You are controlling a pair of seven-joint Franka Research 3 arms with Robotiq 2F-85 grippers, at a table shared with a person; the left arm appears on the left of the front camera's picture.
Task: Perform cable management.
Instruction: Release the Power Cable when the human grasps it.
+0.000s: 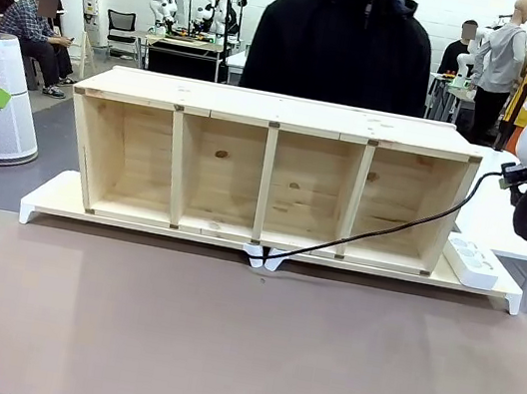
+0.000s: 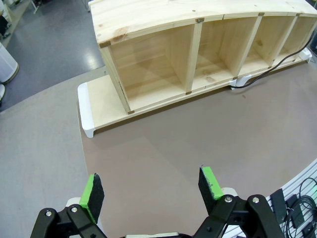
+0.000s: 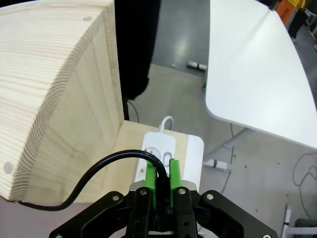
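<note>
Cable: the cable (image 1: 390,228) starts at a white piece at the front middle of the base (image 1: 51,197). It slants up across the front of the shelf's (image 1: 276,123) right-most compartment to the right tool (image 3: 162,166).
Why so: the span looks fairly taut and lifted off the table (image 1: 237,354). I judge the end is being held still above the strip (image 3: 161,144), which lies on the base just below.
Right tool: narrow, its green pads pinched on the cable's end. The pads hide the plug, so I cannot tell how its pins face.
Right arm: held high beside the shelf's right end, the tool pointing down over the strip.
Left tool: the left tool (image 2: 151,188) is spread wide and holds nothing.
Left arm: hovers over bare table in front of the shelf's left end, angled toward it and well apart from the cable, probably waiting.
Person: the person (image 1: 341,38) stands behind the shelf.
</note>
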